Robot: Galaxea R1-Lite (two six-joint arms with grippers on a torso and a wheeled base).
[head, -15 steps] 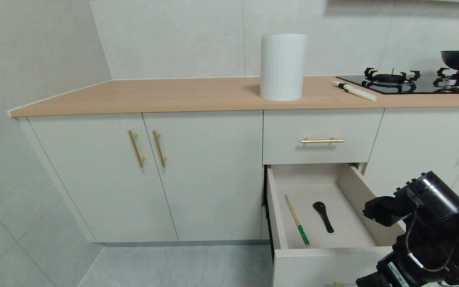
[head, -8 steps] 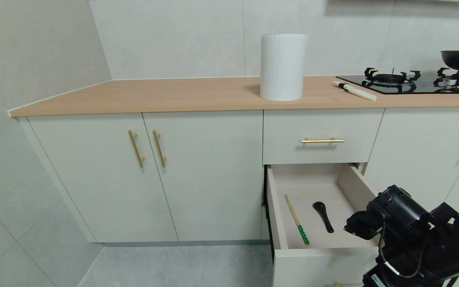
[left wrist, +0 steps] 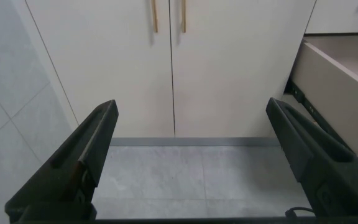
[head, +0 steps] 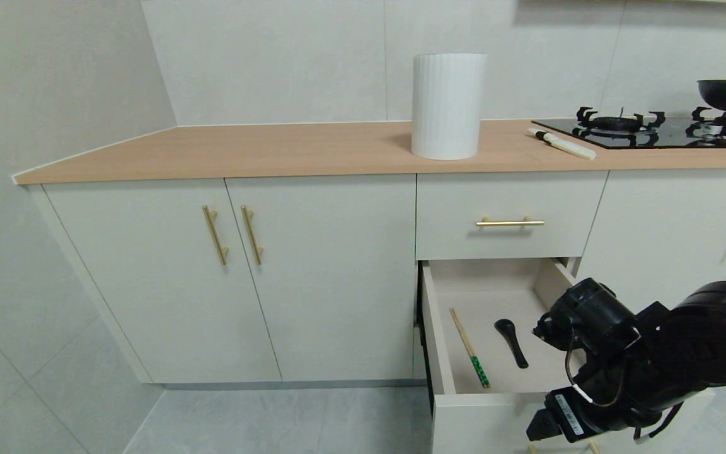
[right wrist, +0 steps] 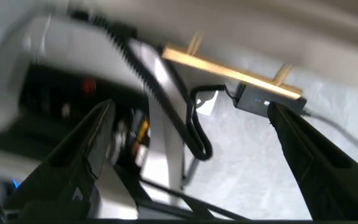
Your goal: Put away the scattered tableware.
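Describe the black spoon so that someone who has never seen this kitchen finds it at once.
Below the wooden countertop, under the white ribbed canister, one drawer stands pulled open. Two things lie on its pale floor. The spoon is the short black one with a rounded bowl, to the right of the long, green-tipped chopsticks.

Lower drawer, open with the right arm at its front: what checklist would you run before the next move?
1. Chopsticks lie fully inside the drawer: ok.
2. Black spoon lies inside, beside them: ok.
3. Right gripper open: ok.
4. Drawer handle lined up across the right gripper's gap: ok; contact, cannot tell.
5. All tableware off the counter: not ok, a white utensil lies by the stove.
6. Left gripper open, off to the drawer's side: ok.
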